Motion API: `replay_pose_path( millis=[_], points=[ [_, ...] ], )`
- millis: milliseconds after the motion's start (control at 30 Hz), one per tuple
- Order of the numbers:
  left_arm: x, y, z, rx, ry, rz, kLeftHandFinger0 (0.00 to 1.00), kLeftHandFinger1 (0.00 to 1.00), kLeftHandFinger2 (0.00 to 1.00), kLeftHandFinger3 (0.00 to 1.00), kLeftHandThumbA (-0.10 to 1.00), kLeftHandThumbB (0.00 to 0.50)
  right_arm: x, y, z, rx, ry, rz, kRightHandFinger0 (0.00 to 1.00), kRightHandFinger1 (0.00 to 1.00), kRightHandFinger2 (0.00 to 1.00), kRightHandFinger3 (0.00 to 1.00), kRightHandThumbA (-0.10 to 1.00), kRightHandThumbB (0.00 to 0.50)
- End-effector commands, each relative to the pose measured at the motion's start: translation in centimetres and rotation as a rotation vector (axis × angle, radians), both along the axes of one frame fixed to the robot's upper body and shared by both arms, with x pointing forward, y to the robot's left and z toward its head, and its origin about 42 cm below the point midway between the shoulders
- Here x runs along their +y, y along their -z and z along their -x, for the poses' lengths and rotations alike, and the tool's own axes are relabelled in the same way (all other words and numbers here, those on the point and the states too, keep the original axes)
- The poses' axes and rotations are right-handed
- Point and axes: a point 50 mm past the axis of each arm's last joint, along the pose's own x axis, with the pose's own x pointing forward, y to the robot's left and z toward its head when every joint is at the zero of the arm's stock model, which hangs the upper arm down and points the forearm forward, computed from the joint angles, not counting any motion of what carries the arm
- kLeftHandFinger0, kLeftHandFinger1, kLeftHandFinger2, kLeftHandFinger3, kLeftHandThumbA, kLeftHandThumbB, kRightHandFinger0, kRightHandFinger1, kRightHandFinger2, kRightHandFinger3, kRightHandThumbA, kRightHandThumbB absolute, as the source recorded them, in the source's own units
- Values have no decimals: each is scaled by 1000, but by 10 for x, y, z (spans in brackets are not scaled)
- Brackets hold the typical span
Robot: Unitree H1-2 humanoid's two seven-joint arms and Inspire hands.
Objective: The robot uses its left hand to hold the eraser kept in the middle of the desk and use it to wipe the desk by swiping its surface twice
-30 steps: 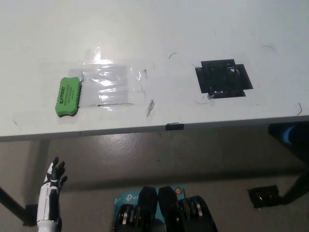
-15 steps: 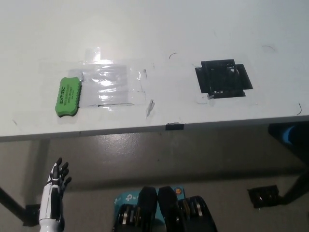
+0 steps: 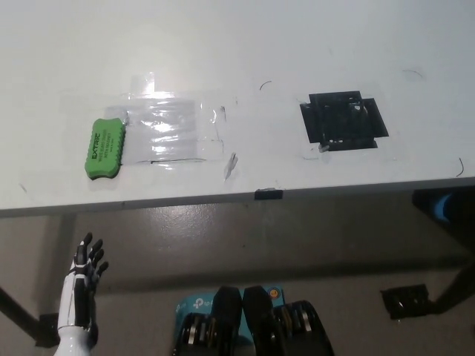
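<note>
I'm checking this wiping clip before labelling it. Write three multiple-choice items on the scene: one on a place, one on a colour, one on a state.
1. Where does the eraser lie on the desk?
A. just left of the clear tape patch
B. on the black tape square
C. at the desk's far edge

2. What colour is the eraser?
A. blue
B. green
C. yellow

3. How is the left hand?
A. shut on the eraser
B. pressed flat on the desk
C. open, below the desk's near edge

Answers: 1 A, it sits against the patch's left side. 2 B, its top is bright green. 3 C, fingers apart, holding nothing, over the floor.
</note>
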Motion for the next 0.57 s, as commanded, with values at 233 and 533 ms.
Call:
replay_pose_path(
  millis=[233, 533],
  points=[
    [9, -13, -6, -28, -12, -19, 1000, 1000, 1000, 1000, 1000, 368, -4, -13, -4, -42, -28, 26, 1000, 1000, 1000, 1000, 1000, 125],
    [8, -10, -6, -26, 6, -14, 1000, 1000, 1000, 1000, 1000, 479, -2, -13, -3, -35, -28, 16, 1000, 1000, 1000, 1000, 1000, 46]
  ],
)
